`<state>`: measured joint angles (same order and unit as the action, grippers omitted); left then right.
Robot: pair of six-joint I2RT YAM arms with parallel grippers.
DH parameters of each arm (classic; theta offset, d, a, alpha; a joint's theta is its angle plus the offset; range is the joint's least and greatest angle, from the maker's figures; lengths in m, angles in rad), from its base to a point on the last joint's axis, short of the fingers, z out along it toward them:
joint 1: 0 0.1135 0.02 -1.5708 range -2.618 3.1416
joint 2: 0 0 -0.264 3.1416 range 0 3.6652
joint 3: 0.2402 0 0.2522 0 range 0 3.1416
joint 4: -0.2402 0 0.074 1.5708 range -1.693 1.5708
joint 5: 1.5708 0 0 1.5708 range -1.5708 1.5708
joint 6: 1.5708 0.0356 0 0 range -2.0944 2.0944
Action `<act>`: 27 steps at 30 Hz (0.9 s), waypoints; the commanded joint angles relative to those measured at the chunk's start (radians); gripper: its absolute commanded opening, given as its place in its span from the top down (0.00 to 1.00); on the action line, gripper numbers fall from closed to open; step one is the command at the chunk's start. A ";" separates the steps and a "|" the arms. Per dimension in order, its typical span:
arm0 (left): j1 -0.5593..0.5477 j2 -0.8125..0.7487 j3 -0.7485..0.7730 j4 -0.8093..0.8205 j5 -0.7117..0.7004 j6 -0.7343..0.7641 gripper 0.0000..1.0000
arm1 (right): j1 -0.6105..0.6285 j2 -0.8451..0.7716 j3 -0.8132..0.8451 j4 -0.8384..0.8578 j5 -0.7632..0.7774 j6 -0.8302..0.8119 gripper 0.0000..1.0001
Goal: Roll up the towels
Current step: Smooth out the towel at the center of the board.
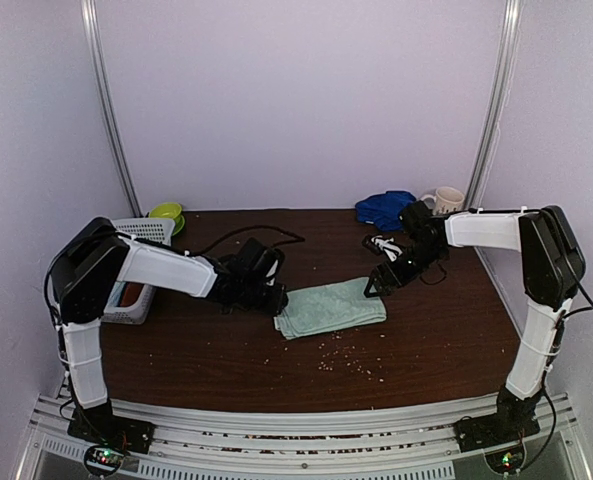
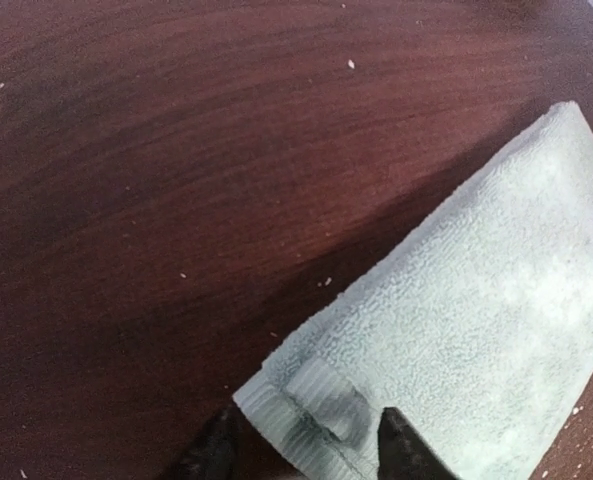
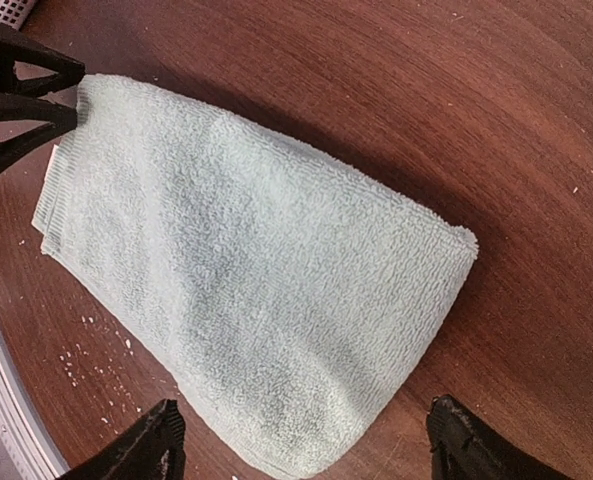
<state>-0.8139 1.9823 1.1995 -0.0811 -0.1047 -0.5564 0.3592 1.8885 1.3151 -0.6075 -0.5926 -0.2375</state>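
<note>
Shows a small mint-green towel [image 1: 331, 307] folded flat on a dark wooden table [image 1: 176, 350], lying between the two grippers. Finds the left gripper [image 2: 301, 452] partly open, fingertips astride the ribbed hem at one corner, with no firm pinch visible. Finds the right gripper [image 3: 301, 445] spread wide and empty, poised over the opposite, folded end, framed between its fingertips. Puts a larger royal blue towel [image 1: 384, 208] in a crumpled heap well beyond the right gripper, just beside a white mug [image 1: 446, 199]. Judging by the looped terry pile: light, soft and limp, likely to sag and bunch rather than slide, with nothing fragile about it. Suggests taking hold at the hem edge between the left gripper's fingertips, pinching all layers together, then turning the cloth over itself toward the right gripper. Reveals no readable brand, label or writing anywhere, only a small, seemingly blank pale patch on the hem.
</note>
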 commanded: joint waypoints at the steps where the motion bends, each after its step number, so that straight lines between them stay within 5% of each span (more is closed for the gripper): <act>1: 0.007 -0.079 0.006 0.002 -0.036 0.019 0.42 | 0.002 0.005 -0.016 0.006 -0.004 -0.009 0.16; 11: -0.079 -0.244 -0.133 0.097 0.039 -0.111 0.35 | 0.013 0.014 -0.027 0.049 -0.179 0.015 0.16; 27: -0.177 -0.171 -0.239 0.279 0.122 -0.289 0.34 | 0.014 0.090 -0.036 0.126 -0.248 0.086 0.16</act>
<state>-0.9867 1.7905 0.9703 0.1200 0.0051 -0.8078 0.3691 1.9526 1.2888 -0.5068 -0.8253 -0.1726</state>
